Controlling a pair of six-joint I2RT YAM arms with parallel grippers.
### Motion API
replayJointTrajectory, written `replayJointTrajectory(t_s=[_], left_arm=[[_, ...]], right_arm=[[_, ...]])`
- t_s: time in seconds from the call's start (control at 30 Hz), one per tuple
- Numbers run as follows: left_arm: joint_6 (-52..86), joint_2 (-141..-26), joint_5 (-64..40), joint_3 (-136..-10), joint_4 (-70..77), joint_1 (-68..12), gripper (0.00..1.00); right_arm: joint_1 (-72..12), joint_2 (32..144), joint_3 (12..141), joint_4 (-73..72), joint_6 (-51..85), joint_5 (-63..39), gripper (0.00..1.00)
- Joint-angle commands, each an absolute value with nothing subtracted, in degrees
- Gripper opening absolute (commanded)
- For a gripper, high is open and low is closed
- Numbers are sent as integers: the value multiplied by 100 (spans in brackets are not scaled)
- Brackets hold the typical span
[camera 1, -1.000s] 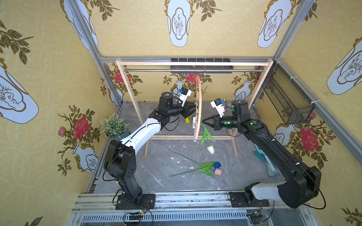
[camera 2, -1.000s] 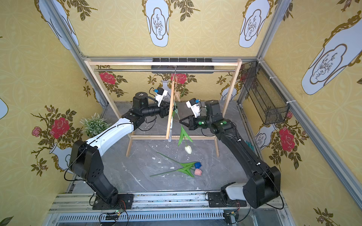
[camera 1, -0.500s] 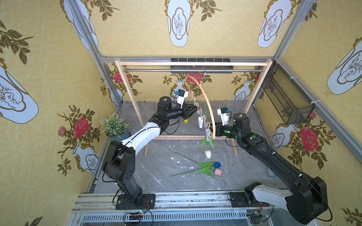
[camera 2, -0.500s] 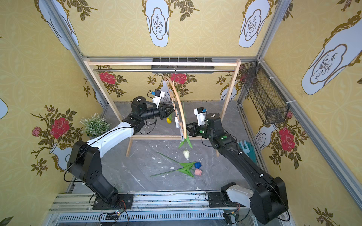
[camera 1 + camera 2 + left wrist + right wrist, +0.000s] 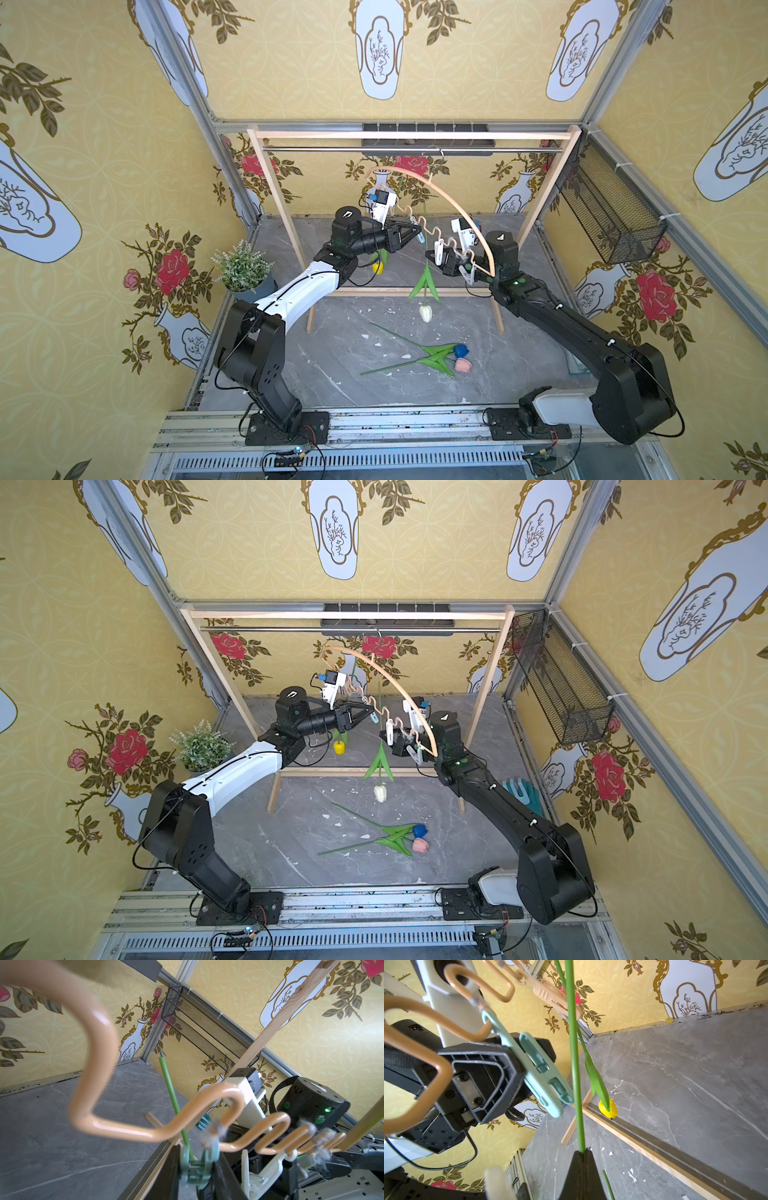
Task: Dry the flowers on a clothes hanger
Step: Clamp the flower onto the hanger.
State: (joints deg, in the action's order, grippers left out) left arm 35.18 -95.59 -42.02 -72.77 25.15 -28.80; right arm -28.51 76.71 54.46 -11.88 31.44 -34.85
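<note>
One white tulip [image 5: 425, 313], in right end effector [image 5: 583, 1154]

Yellow vase-and-rose wallpaper [image 5: 291, 62], grey marble floor [image 5: 324, 386], wooden rack frame [image 5: 374, 135], black mesh basket [image 5: 602, 208]

2 arms reach inward; the left hand [image 5: 417, 235] squeezes a clip [image 5: 542, 1076], the right hand [image 5: 582, 1152] clamps a stem [image 5: 574, 1043].

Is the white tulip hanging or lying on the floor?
Hanging, head down. The white tulip dangles clear of the floor in both top views, its stem pinched in the shut right claw.
</note>
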Motion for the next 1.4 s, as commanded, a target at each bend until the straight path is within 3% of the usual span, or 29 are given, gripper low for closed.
replayJointTrajectory(t_s=[0.0,0.97,1.17,1.37], left_arm=[[3612,-9597,-4333,-7242,2795,-2886,18],[3695,-9619,-4367,-7057,2993,-2893,18],[3674,-9632,-4308,-6998,3006,-2884,29],[3671,-9564,-4193,-7005,3021,-2882,47]], right_arm=[[-2867,7680,5456,-1703,3111,-3667,0],[-2874,7992,5821,-1854,3038,-4044,0],[-2873,7964,5785,-1875,3046,-4064,0],[-2863,7933,5702,-1881,3043,-4044,0]])
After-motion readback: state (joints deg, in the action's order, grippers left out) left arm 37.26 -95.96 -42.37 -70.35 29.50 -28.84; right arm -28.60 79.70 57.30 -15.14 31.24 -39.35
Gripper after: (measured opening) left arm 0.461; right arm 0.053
